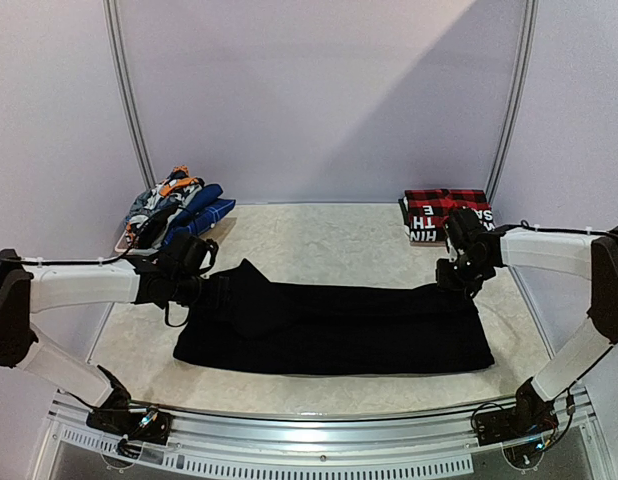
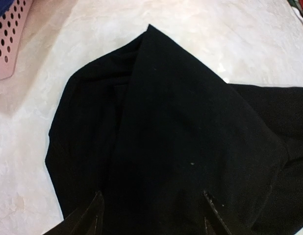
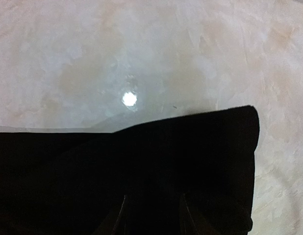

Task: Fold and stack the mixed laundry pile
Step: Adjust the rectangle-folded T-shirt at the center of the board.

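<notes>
Large black trousers (image 1: 339, 325) lie folded lengthwise across the middle of the table. My left gripper (image 1: 194, 290) is at their left end. Its jaws stand wide apart just above the dark cloth (image 2: 190, 122), which bunches into a peaked fold ahead of my left gripper (image 2: 154, 205). My right gripper (image 1: 454, 278) is at the right end, where the cloth lies beneath it. In the right wrist view my right gripper (image 3: 152, 210) has its fingers apart above the black fabric (image 3: 141, 156), whose far edge lies on the table. The rest of the mixed laundry pile (image 1: 174, 205) is heaped at the back left.
The heap sits in a pale perforated basket (image 2: 9, 44) at the back left corner. A folded red-and-black plaid garment (image 1: 444, 205) with white lettering lies at the back right. Lilac walls close the table on three sides.
</notes>
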Available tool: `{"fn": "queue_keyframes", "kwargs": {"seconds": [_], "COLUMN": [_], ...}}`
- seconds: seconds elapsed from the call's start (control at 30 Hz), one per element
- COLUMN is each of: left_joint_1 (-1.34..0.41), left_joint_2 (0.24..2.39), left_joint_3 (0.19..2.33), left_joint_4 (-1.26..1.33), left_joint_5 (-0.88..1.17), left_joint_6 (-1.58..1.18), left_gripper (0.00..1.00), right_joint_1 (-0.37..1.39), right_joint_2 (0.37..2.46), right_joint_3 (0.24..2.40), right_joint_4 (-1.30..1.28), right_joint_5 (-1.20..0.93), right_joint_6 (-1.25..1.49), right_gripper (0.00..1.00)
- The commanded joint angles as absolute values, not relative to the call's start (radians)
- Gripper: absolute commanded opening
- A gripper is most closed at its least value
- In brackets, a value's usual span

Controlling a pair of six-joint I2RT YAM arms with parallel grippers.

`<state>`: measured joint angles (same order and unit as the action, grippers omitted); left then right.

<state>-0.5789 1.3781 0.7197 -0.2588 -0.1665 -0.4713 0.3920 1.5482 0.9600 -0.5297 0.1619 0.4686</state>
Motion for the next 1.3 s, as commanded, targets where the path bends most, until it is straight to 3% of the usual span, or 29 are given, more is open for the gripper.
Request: {"fn": "queue_keyframes", "kwargs": {"seconds": [0.0, 0.7, 0.9, 1.27], "left_joint_1": [-0.543, -0.529, -0.528, -0.528], "left_joint_2": [1.405, 1.382, 1.369, 1.388], "left_joint_3": [0.693, 0.603, 0.579, 0.566], "left_joint_4": [-0.210, -0.139, -0.115, -0.068], "left_joint_5": [-0.110, -0.136, -0.137, -0.114], "left_joint_6": [-0.465, -0.471, -0.463, -0.456], "left_gripper": [0.65, 0.62, 0.61, 0.60], "right_joint_1": [0.396, 0.396, 0.396, 0.396], "right_joint_2": [1.600, 1.509, 1.373, 1.173], "right_joint_3": [0.904, 0.857, 0.862, 0.789], "right_joint_4": [-0.507, -0.709, -0.737, -0.558], "right_joint_5": [0.187, 0.343, 0.347, 0.226], "right_joint_6": [0.499, 0.567, 0.562, 0.523], "right_gripper": [0.34, 0.32, 0.41, 0.50]}}
